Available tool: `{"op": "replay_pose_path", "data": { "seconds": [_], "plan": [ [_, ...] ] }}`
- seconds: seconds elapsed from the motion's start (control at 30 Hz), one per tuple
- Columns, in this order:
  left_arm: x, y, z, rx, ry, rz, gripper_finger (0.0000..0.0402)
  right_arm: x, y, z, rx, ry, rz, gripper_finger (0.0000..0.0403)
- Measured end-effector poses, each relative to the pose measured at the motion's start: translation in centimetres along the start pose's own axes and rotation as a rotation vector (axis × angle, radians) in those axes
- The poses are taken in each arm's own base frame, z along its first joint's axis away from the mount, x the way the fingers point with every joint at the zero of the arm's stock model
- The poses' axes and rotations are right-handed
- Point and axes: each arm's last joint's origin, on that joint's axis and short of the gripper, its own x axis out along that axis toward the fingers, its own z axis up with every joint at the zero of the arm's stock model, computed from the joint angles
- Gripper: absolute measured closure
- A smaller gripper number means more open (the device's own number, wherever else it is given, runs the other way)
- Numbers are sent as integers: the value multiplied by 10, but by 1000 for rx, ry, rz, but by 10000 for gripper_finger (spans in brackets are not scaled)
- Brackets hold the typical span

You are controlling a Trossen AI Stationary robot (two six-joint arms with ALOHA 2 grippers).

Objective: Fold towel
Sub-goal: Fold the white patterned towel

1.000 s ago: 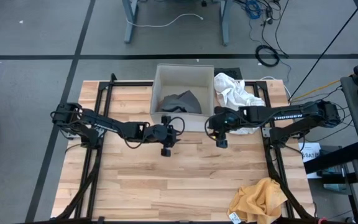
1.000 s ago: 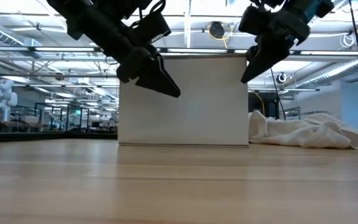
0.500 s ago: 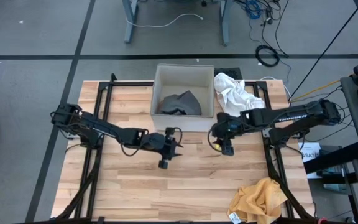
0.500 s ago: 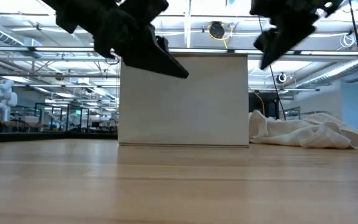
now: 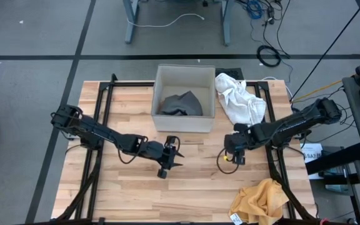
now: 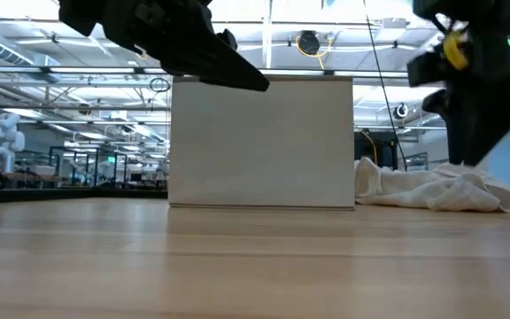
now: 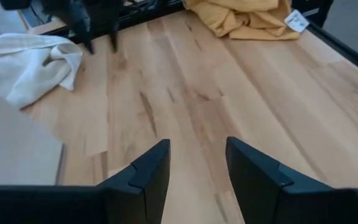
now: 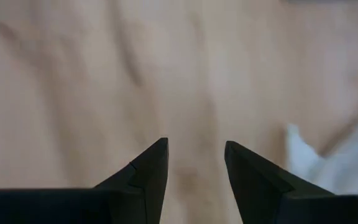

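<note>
The white towel (image 5: 241, 100) lies crumpled in a loose heap, touching the right side of the box (image 5: 184, 74); a dark cloth (image 5: 181, 104) sits inside the box. Both grippers are spread and empty. Compared with a second ago, the left gripper (image 5: 167, 164) and right gripper (image 5: 233, 155) have moved away from the box.

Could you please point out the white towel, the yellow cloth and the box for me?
white towel (image 5: 242, 100), high view, middle of its crumpled heap.
yellow cloth (image 5: 261, 199), high view, centre of the bundle.
box (image 5: 156, 94), high view, its left wall.
</note>
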Motion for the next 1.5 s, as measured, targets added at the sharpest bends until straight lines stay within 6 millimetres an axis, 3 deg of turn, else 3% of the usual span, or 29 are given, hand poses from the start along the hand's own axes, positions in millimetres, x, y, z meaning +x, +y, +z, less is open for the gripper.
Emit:
{"op": "replay_pose_path", "data": {
  "seconds": [0.17,0.3,0.6,0.97,1.17,1.27,1.4,1.5],
  "plan": [
    [1,-6,0,4,-4,-14,239,13,-6,-11,-62,6,-138,255],
    [3,-6,-1,-15,-4,-14,239,14,-12,-8,-27,2,-146,255],
    [9,-7,-5,-17,-3,-10,239,31,-27,-4,220,-32,-205,255],
    [10,-7,-6,-14,12,-11,239,62,-45,-3,267,73,-390,255],
    [10,-7,-7,-14,20,-12,239,79,-52,-2,292,194,-338,256],
    [10,-7,-7,-19,21,-12,239,82,-51,-2,315,207,-335,281],
    [10,-7,-8,-21,27,-13,239,78,-44,-2,297,178,-296,379],
    [10,-7,-8,-22,27,-13,239,74,-39,-1,294,168,-270,394]
  ]
}}
